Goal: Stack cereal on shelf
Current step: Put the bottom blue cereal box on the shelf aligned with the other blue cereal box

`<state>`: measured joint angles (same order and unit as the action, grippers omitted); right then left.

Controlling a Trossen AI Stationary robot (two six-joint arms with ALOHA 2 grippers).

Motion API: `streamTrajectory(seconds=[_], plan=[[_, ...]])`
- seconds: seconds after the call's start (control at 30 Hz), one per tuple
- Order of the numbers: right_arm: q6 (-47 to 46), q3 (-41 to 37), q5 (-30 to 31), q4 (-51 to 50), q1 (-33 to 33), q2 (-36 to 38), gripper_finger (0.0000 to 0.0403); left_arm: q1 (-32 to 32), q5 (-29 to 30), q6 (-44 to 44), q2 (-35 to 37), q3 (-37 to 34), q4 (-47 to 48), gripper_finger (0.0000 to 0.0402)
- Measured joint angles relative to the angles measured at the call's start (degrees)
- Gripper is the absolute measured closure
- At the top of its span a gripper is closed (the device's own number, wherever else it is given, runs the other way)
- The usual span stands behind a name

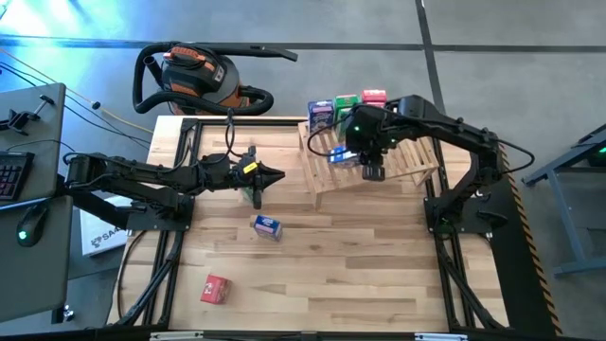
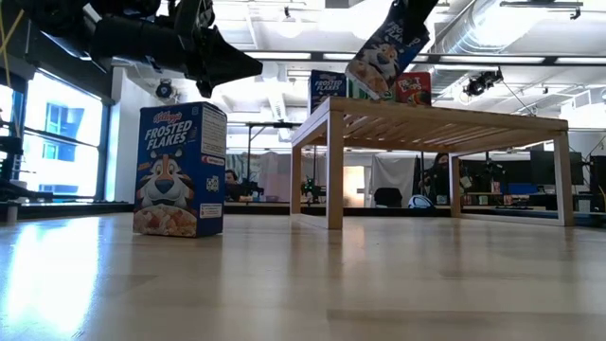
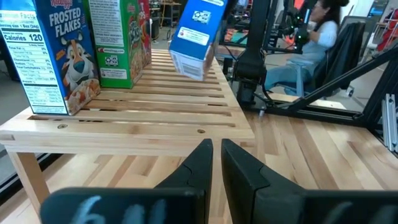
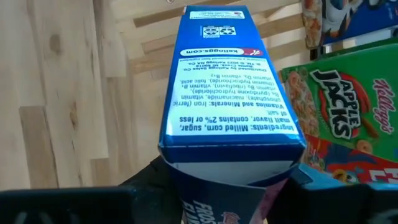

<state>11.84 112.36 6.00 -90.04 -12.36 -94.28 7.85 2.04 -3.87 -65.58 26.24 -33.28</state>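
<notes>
**Tilted box over a crowded shelf edge**

The blue box (image 4: 230, 93) of Frosted Flakes hangs tilted above the slatted shelf (image 1: 402, 161), pinched between the fingers of the right gripper (image 1: 371, 163). In the low view it leans clearly off vertical, clear of the slats, just in front of the row already standing at the shelf's far edge: another blue box (image 1: 320, 116), a green box (image 1: 346, 102) and a red box (image 1: 375, 97).

The main risk, judging from this, is the tilt. If the box is let go before it is squared up and seated on the slats, it may land on an edge and topple. A second risk is the neighbours: the held box sits near the green one, so a careless swing could knock the row over or off the back.

The left gripper (image 1: 270, 174) hovers over the table with its fingers pressed together, holding nothing. A blue box on the table (image 1: 267, 226) and a red box nearer the front (image 1: 216, 289) are not yet shelved.
</notes>
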Motion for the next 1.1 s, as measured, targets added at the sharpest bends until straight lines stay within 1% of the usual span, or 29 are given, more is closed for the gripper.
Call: streamTrajectory(seconds=[0.17, 0.3, 0.4, 0.7, 0.83, 1.1], plan=[[-1.64, 0.0, 0.0, 0.03, 0.0, -0.69, 0.0242, -0.03, 0.0, 0.0, 0.0, 0.0, 0.0, 0.0378], [-2.84, 0.0, -0.04, 0.03, 0.0, -2.74, 0.023, -0.03, 0.0, 0.0, 0.0, 0.0, -0.01, 0.0378], [-2.79, 0.0, 0.0, 0.44, 0.0, -4.06, 0.0229, -0.2, -0.23, -0.01, 0.0, 0.0, -0.02, 0.0378], [-2.84, 0.27, 0.23, 4.5, 0.39, -3.5, 0.0229, -0.54, -0.37, 0.01, 0.0, 0.0, -0.04, 0.0378], [-2.54, 0.85, 2.78, 6.26, 1.35, -3.56, 0.0229, -0.54, -0.39, -0.01, 0.0, 0.0, -0.04, 0.0378], [-2.84, 0.85, 4.58, 6.32, 1.59, -3.56, 0.0229, -0.56, -0.48, -0.01, 0.0, 0.0, -0.04, 0.0378]])
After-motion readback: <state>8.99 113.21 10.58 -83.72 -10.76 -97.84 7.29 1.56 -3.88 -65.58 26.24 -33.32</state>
